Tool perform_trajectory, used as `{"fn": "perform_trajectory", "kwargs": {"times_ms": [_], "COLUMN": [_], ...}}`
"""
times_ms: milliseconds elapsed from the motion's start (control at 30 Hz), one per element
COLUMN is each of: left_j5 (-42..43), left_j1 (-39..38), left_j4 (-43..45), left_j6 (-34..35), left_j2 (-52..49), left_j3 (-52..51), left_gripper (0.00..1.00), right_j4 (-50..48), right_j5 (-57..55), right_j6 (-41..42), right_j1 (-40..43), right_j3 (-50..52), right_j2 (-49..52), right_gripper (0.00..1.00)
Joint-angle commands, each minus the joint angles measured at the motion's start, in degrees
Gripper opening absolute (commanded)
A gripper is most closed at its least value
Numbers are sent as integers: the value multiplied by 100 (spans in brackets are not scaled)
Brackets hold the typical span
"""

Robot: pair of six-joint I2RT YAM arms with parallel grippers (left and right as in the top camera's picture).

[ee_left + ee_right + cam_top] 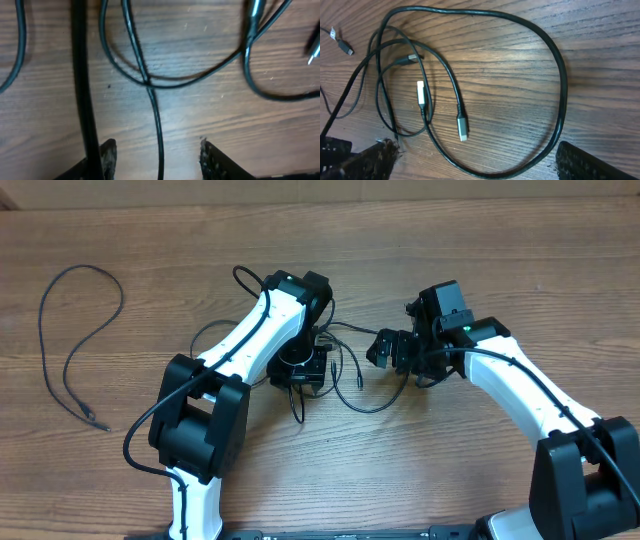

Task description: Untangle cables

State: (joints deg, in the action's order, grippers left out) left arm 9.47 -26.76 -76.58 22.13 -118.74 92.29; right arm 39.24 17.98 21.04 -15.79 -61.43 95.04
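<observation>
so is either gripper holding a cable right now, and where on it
Nothing is gripped. The left gripper stands open astride a thin cable mid-strand; the right gripper is open over a cable loop.

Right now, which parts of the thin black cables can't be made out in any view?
- Overhead: the middle of the tangle of thin black cords is hidden under the left arm's white-and-black wrist.
- Left wrist: the strand running through the open left gripper is cut off by the bottom edge.
- Left wrist: the metal plug tips at right are blurred.
- Right wrist: the small plug at top left is too small to identify.
</observation>
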Motion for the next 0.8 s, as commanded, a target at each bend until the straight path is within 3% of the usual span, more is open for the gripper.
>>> {"fn": "perform_trajectory", "kwargs": {"times_ms": [0,333,767], "left_j5": [114,-57,111], "left_j1": [15,7,-9], "left_j4": [105,433,599], "left_j6": [15,20,203], "left_j2": [68,68,68], "left_j3": [-20,-22,-26], "left_gripper": [61,86,85], "right_j4": [-109,-195,-195], "right_j5": [-33,-315,-468], "right_j6": [44,42,42], "right_j1": [4,4,4], "right_j3": [157,223,223], "right_j2": [24,24,24], "right_gripper": [100,100,100]}}
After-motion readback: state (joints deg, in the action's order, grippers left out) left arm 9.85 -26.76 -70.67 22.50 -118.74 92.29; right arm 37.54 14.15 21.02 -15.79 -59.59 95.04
